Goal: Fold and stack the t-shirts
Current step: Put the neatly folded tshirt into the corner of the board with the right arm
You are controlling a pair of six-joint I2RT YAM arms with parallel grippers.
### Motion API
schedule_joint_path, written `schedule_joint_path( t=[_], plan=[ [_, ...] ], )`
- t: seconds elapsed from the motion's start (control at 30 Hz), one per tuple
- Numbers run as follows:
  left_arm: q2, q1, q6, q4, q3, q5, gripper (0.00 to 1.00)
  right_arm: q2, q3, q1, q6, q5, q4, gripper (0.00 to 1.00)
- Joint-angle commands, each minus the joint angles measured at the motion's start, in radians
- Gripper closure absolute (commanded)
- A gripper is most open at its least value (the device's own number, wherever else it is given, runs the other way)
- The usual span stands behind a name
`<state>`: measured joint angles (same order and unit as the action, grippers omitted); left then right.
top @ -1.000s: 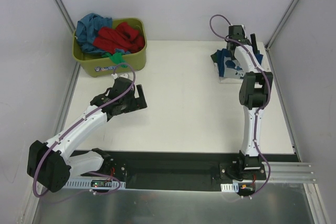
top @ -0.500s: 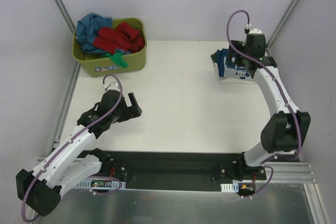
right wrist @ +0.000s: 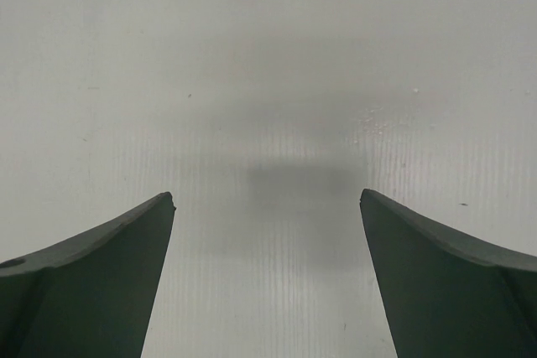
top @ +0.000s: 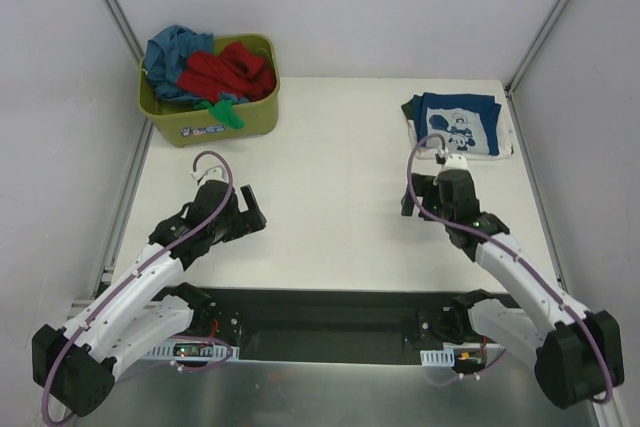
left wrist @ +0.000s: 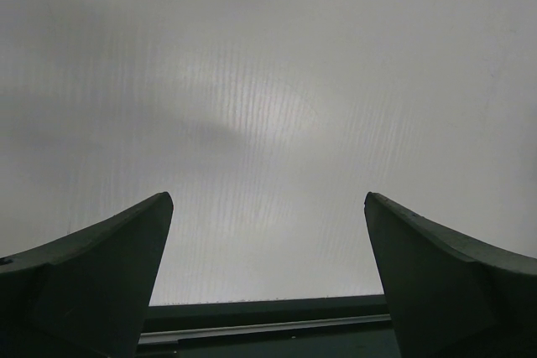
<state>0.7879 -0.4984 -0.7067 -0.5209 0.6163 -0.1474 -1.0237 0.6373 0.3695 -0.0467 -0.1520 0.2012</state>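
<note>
Left hand (top: 243,217): we see it low over the near left part of the table (top: 340,147), its two fingers spread wide with nothing between them.
Left wrist view: our left hand (left wrist: 268,207) frames bare pale tabletop and the table's dark near edge.
Right hand (top: 437,205): it is low over the near right part of the table, fingers wide apart and empty, well short of the folded pile.
Right wrist view: our right hand (right wrist: 267,203) shows only table and a soft shadow between the fingers.
Navy shirt (top: 458,125): it is folded flat at the far right of the table, white cartoon print facing up.
White layer (top: 507,135): it peeks out from under the navy shirt along its right edge.
Tub (top: 210,127): it is olive green and stands at the far left corner.
Red shirt (top: 225,67): it is heaped in the tub.
Teal shirt (top: 170,47): it is bunched at the tub's far left side.
Green shirt (top: 222,112): it hangs over the tub's near rim.
</note>
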Motion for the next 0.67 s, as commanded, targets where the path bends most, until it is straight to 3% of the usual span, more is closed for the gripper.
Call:
schedule_joint_path(
  t=[0.0,0.3,0.63],
  plan=[
    [0.030,-0.005,-0.027,0.010,-0.018,-0.043,0.01,0.177,-0.154,0.017,-0.085,0.057,-0.178,0.03],
    [-0.035,-0.005,-0.051,0.036,-0.072,-0.049,0.01,0.418,-0.323,0.026,-0.061,0.135,-0.197,0.03],
    [-0.115,-0.005,-0.065,0.039,-0.092,-0.049,0.01,0.580,-0.354,0.028,-0.067,0.022,-0.122,0.03]
  ],
)
